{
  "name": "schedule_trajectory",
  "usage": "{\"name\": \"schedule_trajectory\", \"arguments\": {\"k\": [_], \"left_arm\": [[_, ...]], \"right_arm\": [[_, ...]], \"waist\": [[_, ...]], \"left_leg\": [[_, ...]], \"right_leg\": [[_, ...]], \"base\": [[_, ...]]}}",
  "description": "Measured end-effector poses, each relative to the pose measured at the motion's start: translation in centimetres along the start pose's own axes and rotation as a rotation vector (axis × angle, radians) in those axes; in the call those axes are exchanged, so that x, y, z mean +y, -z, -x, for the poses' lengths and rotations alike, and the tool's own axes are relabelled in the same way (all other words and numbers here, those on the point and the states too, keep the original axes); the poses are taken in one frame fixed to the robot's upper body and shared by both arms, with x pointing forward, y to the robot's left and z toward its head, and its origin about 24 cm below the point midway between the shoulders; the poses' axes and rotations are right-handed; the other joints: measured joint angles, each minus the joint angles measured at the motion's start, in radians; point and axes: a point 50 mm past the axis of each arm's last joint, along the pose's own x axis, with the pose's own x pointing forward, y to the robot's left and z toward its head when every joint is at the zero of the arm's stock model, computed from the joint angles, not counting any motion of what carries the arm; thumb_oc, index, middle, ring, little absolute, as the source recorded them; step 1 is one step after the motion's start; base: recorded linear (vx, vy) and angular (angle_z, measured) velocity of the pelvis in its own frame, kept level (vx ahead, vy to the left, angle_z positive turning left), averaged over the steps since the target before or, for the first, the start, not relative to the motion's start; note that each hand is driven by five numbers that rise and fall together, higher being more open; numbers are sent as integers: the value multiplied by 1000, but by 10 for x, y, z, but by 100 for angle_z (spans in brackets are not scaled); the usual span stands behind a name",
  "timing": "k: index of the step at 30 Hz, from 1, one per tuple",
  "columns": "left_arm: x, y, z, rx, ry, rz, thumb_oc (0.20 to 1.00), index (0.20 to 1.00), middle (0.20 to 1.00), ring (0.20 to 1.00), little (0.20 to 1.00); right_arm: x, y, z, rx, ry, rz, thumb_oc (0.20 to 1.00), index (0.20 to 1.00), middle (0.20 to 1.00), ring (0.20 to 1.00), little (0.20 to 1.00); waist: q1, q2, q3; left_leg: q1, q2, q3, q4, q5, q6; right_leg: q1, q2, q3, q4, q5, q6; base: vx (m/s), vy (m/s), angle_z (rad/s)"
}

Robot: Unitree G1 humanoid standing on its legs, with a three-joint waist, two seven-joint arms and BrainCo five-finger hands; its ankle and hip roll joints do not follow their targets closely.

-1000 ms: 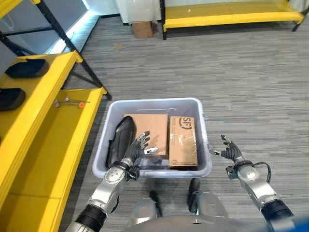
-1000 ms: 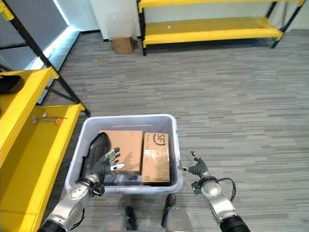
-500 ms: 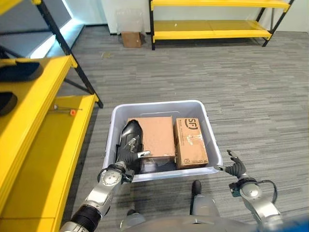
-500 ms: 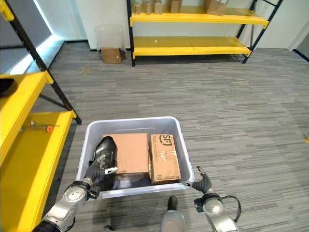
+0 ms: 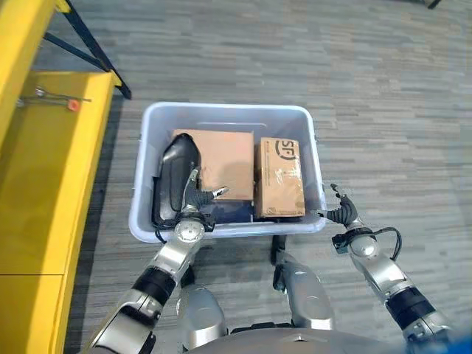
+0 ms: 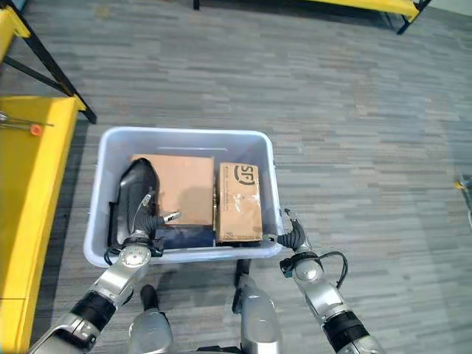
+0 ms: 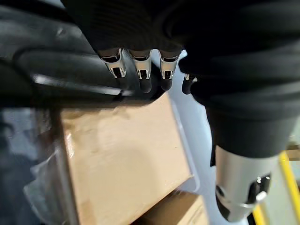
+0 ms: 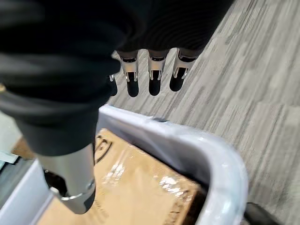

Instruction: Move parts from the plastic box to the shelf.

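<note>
Nearest the robot, the left hand (image 5: 193, 200) is seen reaching over the near rim of the plastic box (image 5: 226, 113) at its left corner, its fingers lying slightly bent against the near end of a black part (image 5: 171, 177) and its thumb held out towards the large cardboard box (image 5: 227, 151); whether the part is actually gripped cannot be told, and the fingers look relaxed rather than closed. The right hand (image 5: 340, 212) is held just outside the box's near right corner, fingers spread and loosely bent, with nothing in them; in its wrist view the rounded pale rim (image 8: 213, 154) is seen just below the fingertips. The plastic box is a pale grey-blue rectangular tub standing on grey striped carpet (image 5: 383, 96). Inside it, the black part is a long, smooth, rounded moulded piece with a glossy surface, lying lengthwise along the left wall. Beside it, in the middle, the large flat brown cardboard box is seen, and to its right a narrower cardboard box (image 5: 279, 177) with black print and clear tape on top. Some dark material and clear wrapping are visible at the near edge under the boxes. Farther off to the left, a yellow shelf (image 5: 51, 162) is seen, with a small metal tool with an orange tip (image 5: 53, 97) lying on it.
</note>
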Motion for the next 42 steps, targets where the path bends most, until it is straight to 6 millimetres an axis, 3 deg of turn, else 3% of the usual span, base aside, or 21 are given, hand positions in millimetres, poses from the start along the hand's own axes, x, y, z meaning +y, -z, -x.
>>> {"name": "schedule_trajectory", "arguments": {"k": [3, 8, 14, 16, 20, 23, 26, 28, 32, 36, 40, 42], "left_arm": [[1, -11, -14, 2, -89, -7, 1000, 1000, 1000, 1000, 1000], [1, -21, -24, 3, -207, -4, 1000, 1000, 1000, 1000, 1000], [27, -23, -34, 67, -538, 66, 1000, 1000, 1000, 1000, 1000], [44, -33, -31, -69, -750, -43, 1000, 1000, 1000, 1000, 1000], [72, -57, -28, -385, -944, -201, 1000, 1000, 1000, 1000, 1000], [78, -68, -19, -584, -1028, -246, 1000, 1000, 1000, 1000, 1000], [75, -75, -10, -733, -1095, -249, 1000, 1000, 1000, 1000, 1000], [76, -81, -9, -756, -1106, -220, 1000, 1000, 1000, 1000, 1000], [74, -58, -19, -549, -975, -250, 1000, 1000, 1000, 1000, 1000], [47, -49, -25, -352, -757, -85, 1000, 1000, 1000, 1000, 1000], [27, -44, -22, -247, -680, 52, 1000, 1000, 1000, 1000, 1000], [27, -43, -23, -231, -662, 62, 1000, 1000, 1000, 1000, 1000]], "right_arm": [[1, -5, -4, -11, -4, -9, 1000, 1000, 1000, 1000, 1000], [-3, -3, -3, -11, -3, 24, 1000, 1000, 1000, 1000, 1000], [-7, -4, -4, -23, 7, 27, 1000, 1000, 1000, 1000, 1000], [-7, -2, -2, -27, 8, 14, 1000, 1000, 1000, 1000, 1000], [-7, 12, 6, -1, 3, 9, 1000, 1000, 1000, 1000, 1000], [-6, 21, 10, 14, 0, 7, 1000, 1000, 1000, 1000, 1000], [-6, 17, 9, -18, 2, -2, 1000, 1000, 1000, 1000, 1000], [-4, 14, 8, -33, 5, 1, 1000, 1000, 1000, 1000, 1000], [-2, 7, 3, -61, 13, 2, 1000, 1000, 1000, 1000, 1000], [-4, 9, 2, -49, 24, 3, 1000, 1000, 1000, 1000, 1000], [-4, 9, 1, -42, 19, 5, 1000, 1000, 1000, 1000, 1000], [-4, 9, 1, -34, 15, 8, 1000, 1000, 1000, 1000, 1000]], "waist": [[-14, -22, 57], [-41, -42, 78], [-74, -44, 82], [-74, -47, 83], [-63, -48, 81], [-58, -48, 81], [-43, -47, 80], [-30, -47, 80], [-16, -48, 79], [-42, -49, 79], [-42, -50, 79], [-45, -52, 79]], "left_leg": [[-27, 18, 0, 50, -18, -15], [-97, 33, 13, 124, -51, -19], [-180, 57, -3, 202, -79, -28], [-195, 63, -9, 209, -86, -22], [-213, 63, -25, 209, -87, -21], [-215, 54, -26, 205, -87, -21], [-214, 51, -29, 203, -86, -26], [-213, 49, -32, 194, -84, -27], [-251, 48, -41, 204, -84, -27], [-309, 34, -40, 238, -92, -17], [-320, 39, -49, 244, -94, -15], [-321, 41, -51, 244, -95, -12]], "right_leg": [[-24, 10, 11, 25, -5, -8], [-96, 15, 37, 62, -8, -14], [-157, 26, 41, 102, -17, -21], [-160, 26, 34, 105, -18, -22], [-164, 26, 25, 93, -20, -25], [-164, 17, 25, 87, -17, -20], [-164, 16, 25, 88, -14, -17], [-164, 15, 20, 89, -14, -18], [-198, 8, 11, 108, -31, -11], [-257, -7, 26, 131, -31, -8], [-266, -4, 21, 142, -38, -11], [-266, -2, 21, 141, -38, -11]], "base": [[-57, -35, -13], [-51, 7, -15], [-42, -53, -4], [-32, -81, 10], [-8, -10, 10], [-4, 11, 5], [-10, 11, 3], [-12, -5, 6], [3, 20, 7], [7, 44, -1], [16, -18, 2], [0, 0, 0]]}}
